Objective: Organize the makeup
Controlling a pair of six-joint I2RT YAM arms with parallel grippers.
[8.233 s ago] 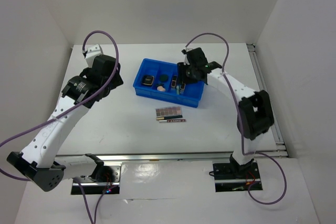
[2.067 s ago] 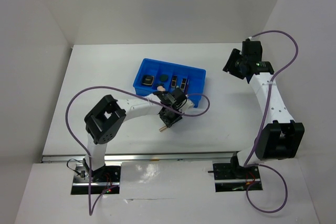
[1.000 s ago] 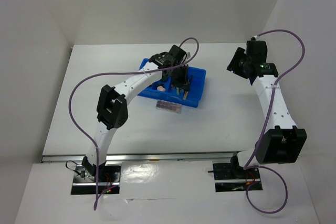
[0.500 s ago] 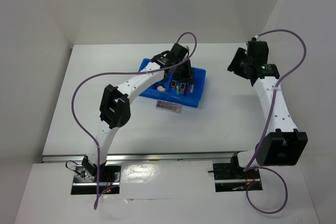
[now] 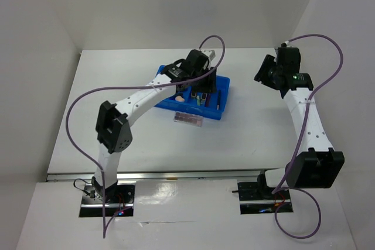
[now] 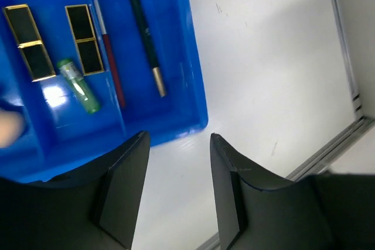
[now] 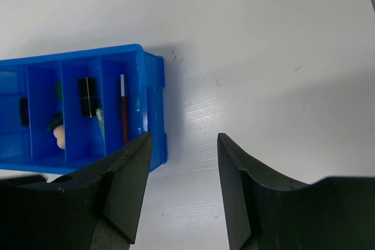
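Observation:
My left gripper [image 5: 205,88] hangs open and empty over the right end of the blue tray [image 5: 186,108]. In the left wrist view the gripper [image 6: 179,139] sits above the tray's corner [image 6: 193,86]. Below it lie a dark green pencil [image 6: 146,45], a red pencil [image 6: 110,62], a green tube [image 6: 79,86] and two black-gold cases [image 6: 84,39]. The pinkish palette [image 5: 188,120] lies on the table in front of the tray. My right gripper [image 5: 263,74] is open and empty, to the right of the tray. In its wrist view [image 7: 183,139] the peach sponge [image 7: 58,136] shows.
The tray's left compartments are mostly hidden under my left arm in the top view. A metal rail [image 6: 343,57] runs along the table's right edge. White walls enclose the table at the back and on both sides.
My left arm has gone from the left of the tray to over its right end. The pencils have left the table and lie in the tray. The right arm has moved from over the tray to the right of it.

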